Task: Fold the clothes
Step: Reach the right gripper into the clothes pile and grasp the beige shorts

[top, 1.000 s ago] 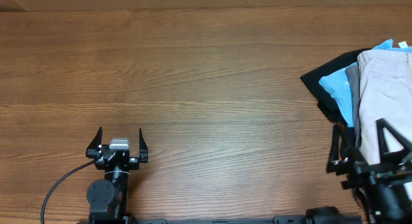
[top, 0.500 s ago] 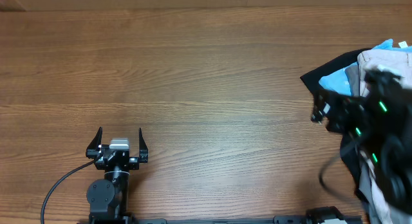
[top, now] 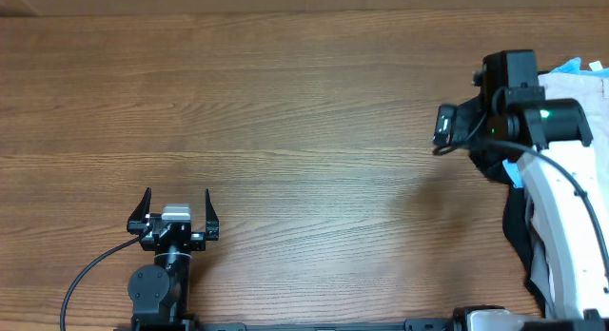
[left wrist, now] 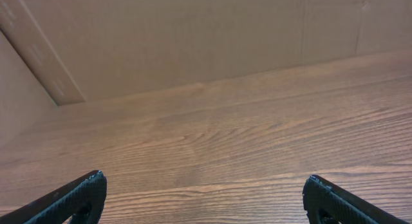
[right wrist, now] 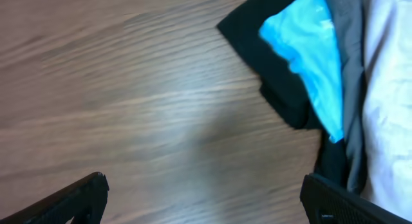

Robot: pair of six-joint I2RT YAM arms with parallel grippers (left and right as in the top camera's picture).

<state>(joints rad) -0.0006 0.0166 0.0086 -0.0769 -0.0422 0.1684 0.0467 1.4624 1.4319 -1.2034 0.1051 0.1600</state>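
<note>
The clothes (right wrist: 351,63) lie in a soft, rumpled pile at the upper right of the right wrist view. A black layer (right wrist: 273,76) is lowest, then a bright blue fold (right wrist: 308,50), a grey strip (right wrist: 354,95) and pale cream cloth (right wrist: 391,102). The table (top: 285,103) is smooth brown wood grain. In the overhead view the white-shelled right arm (top: 561,217) runs up the right edge, its black wrist bent over the pile. The right gripper (right wrist: 206,201) has its jaws spread wide above bare wood. The left gripper (top: 178,196) sits at lower left, pointing up-frame, jaws likewise spread.
</note>
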